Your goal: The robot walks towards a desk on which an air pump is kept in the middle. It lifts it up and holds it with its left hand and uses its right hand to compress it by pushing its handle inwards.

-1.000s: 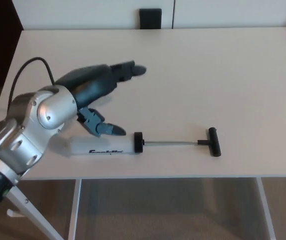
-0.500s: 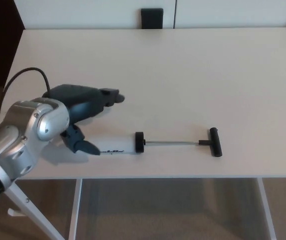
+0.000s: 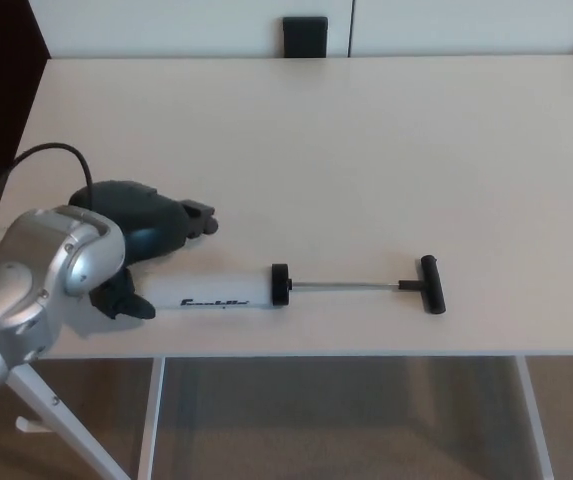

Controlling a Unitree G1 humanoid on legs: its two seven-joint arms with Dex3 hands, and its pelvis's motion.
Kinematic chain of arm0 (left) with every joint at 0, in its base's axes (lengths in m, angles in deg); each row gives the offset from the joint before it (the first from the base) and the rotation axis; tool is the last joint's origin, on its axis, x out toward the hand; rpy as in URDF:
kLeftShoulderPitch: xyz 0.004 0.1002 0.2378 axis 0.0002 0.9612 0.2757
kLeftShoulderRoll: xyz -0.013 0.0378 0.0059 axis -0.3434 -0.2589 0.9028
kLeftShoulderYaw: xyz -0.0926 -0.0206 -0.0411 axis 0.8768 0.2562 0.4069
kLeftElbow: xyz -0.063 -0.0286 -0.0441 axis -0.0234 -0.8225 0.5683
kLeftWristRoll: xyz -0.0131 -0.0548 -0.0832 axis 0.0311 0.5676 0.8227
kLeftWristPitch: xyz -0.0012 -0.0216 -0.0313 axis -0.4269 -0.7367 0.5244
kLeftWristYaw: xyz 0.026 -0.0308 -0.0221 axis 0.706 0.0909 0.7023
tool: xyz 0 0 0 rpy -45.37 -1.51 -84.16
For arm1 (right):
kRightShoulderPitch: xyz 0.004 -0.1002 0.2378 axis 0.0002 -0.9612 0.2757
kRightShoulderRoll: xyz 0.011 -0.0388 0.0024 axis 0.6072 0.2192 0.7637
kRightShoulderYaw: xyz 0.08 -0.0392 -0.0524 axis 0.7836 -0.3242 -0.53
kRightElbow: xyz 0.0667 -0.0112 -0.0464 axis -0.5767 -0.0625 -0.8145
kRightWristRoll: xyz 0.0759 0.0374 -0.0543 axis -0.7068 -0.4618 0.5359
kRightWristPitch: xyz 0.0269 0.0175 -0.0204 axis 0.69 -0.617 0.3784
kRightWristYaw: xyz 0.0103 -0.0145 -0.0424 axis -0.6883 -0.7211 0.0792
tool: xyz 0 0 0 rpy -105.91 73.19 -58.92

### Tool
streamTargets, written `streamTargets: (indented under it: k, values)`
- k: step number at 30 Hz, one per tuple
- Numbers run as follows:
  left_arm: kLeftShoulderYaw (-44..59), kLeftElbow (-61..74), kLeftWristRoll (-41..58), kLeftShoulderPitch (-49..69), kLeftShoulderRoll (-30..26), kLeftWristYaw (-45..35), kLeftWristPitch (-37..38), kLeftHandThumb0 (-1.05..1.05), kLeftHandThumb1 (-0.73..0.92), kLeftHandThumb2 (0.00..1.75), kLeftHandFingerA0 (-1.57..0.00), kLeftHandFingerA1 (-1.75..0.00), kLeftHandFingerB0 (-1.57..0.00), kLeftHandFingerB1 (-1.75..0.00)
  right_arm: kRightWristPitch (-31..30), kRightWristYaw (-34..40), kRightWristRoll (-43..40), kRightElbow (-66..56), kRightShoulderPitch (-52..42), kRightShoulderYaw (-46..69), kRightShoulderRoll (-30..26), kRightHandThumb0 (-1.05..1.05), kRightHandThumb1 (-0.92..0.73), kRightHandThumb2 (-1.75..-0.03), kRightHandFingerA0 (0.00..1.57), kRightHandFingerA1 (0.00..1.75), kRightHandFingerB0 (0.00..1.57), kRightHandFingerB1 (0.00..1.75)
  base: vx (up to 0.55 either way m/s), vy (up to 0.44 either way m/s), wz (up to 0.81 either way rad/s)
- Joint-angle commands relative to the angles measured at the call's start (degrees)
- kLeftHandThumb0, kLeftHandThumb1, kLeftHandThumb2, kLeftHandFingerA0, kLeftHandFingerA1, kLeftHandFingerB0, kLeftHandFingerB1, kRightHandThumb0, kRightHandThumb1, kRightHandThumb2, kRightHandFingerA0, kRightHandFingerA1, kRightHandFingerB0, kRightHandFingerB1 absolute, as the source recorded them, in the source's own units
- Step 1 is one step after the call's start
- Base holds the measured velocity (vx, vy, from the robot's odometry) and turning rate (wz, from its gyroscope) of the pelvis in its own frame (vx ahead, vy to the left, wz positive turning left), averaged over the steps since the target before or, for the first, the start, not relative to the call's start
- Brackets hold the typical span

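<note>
Air pump lies flat on the bench, handle extended; left hand straddles its barrel end, grip state indiscernible. Lifting and compression remain.

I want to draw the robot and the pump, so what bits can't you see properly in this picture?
- Left hand, head view: its own wrist and forearm hide most fingers, so whether it touches the air pump is unclear.
- Pump's left end: covered by the dark thumb.
- Lettering on the pump barrel: too small to read.
- Right hand: not in view.
- Desk: cut off at the right edge.
</note>
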Motion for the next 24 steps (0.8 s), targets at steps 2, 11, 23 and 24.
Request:
streamTargets:
  k: [2,11,23,24]
  values:
    - [-0.9,-1.0,-7.1,3.0,2.9,1.2,1.1,-0.65,0.46,0.75,-0.29,-0.43,-0.08,-0.34,1.7,1.2,2.0,1.4,-0.5,-0.2,-1.3,-0.35,-0.57,-0.57,0.93,0.56,0.58,0.43,0.0,0.0,0.0]
    - [-1.2,-5.2,-11.8,4.9,10.4,5.9,-0.1,-0.66,0.45,0.75,-0.35,-0.46,-0.12,-0.36,1.3,1.2,1.1,1.0,-0.2,0.4,-0.8,-0.34,-0.54,-0.57,0.94,0.58,0.57,0.43,0.0,0.0,0.0]
    - [-1.4,-12.6,-14.9,5.9,19.0,10.4,-0.6,-0.14,0.64,0.59,-0.7,-1.33,-0.33,-0.33,-0.3,2.3,1.3,-3.1,-0.7,0.1,0.0,-0.35,-0.57,-0.57,0.93,0.57,0.57,0.42,0.0,0.0,0.0]
    - [-1.4,-12.6,-14.9,5.9,19.0,10.4,-0.6,-0.14,0.64,0.59,-0.7,-1.33,-0.33,-0.33,-0.3,2.3,1.3,-3.1,-0.7,0.1,0.0,-0.35,-0.57,-0.57,0.93,0.57,0.57,0.42,0.0,0.0,0.0]
